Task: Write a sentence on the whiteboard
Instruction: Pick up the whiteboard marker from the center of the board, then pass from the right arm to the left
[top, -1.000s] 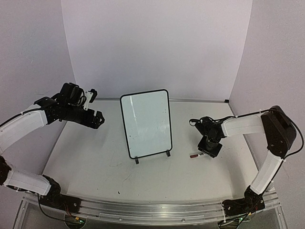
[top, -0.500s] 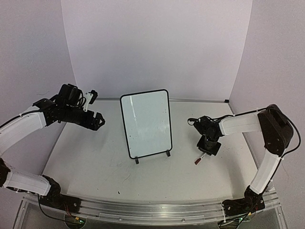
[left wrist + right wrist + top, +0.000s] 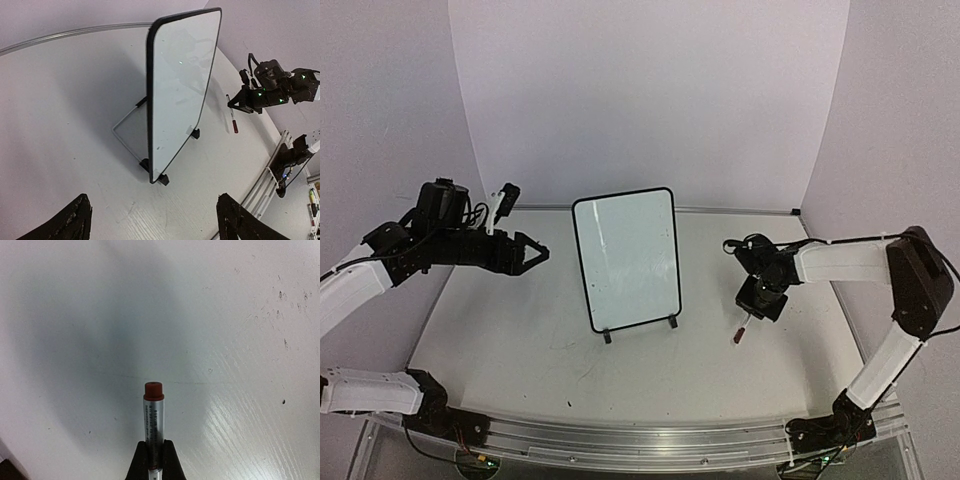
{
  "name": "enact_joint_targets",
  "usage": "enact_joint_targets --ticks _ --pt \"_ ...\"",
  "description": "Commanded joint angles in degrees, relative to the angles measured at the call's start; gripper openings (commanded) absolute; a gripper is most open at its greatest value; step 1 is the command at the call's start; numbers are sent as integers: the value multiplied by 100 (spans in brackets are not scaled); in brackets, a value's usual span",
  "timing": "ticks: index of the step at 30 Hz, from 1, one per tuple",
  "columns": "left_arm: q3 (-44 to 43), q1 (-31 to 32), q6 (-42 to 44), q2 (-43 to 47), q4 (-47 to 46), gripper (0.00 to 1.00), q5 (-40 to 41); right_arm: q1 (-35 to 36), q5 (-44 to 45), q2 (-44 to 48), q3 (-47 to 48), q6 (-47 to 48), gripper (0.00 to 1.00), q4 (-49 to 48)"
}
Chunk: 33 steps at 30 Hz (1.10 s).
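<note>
While left tool [image 3: 152,207] gapes, right tool [image 3: 154,461] pinches marker [image 3: 153,412].

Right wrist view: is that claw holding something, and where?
Yes: the right gripper pinches the marker by its barrel, far from its red end.

A white counter [image 3: 520,340] with a faint wood grain spreads under and ahead of both hands. Beneath the right hand [image 3: 752,312], the surface shows small dark specks [image 3: 281,296] ahead of it, a soft grey shadow [image 3: 90,340] and a bright patch of glare [image 3: 235,425]. Plain pale lilac walls close the counter in. The back wall [image 3: 650,100] stands far beyond the hands, the left side wall [image 3: 380,120] outside the left hand [image 3: 535,258], and the right side wall [image 3: 905,120] outside the right hand. A thin metal strip [image 3: 740,209] runs where the counter meets the back wall. Behind the hands, an aluminium rail [image 3: 640,440] lines the near edge. The light is even and diffuse.
</note>
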<state>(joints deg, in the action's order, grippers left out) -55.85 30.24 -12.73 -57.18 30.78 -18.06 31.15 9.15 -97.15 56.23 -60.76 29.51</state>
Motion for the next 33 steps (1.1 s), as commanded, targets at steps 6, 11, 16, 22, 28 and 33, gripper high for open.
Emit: enact_joint_targets --ticks 6,11,16,22,28,33 --pt "-216 1630 -1301 -164 -1159 85 192 512 -82 2257 106 -101 0 -385" --pt "-744 2585 -1345 -841 -1575 86 864 1236 398 2625 526 -634 0 -516" --pt "-1311 3208 -1386 -1779 -1760 86 1322 1775 653 2362 1126 -766 0 -763" --pt "-1525 3410 -1731 -2413 -2186 88 1236 2196 729 1963 1680 -662 0 -1032" --pt "-1649 3440 -1820 -2688 -2267 90 1203 2333 662 1747 1821 -681 0 -1126" --pt "-1839 3441 -1786 -2892 -2194 81 1257 2397 617 1694 1792 -691 0 -1286"
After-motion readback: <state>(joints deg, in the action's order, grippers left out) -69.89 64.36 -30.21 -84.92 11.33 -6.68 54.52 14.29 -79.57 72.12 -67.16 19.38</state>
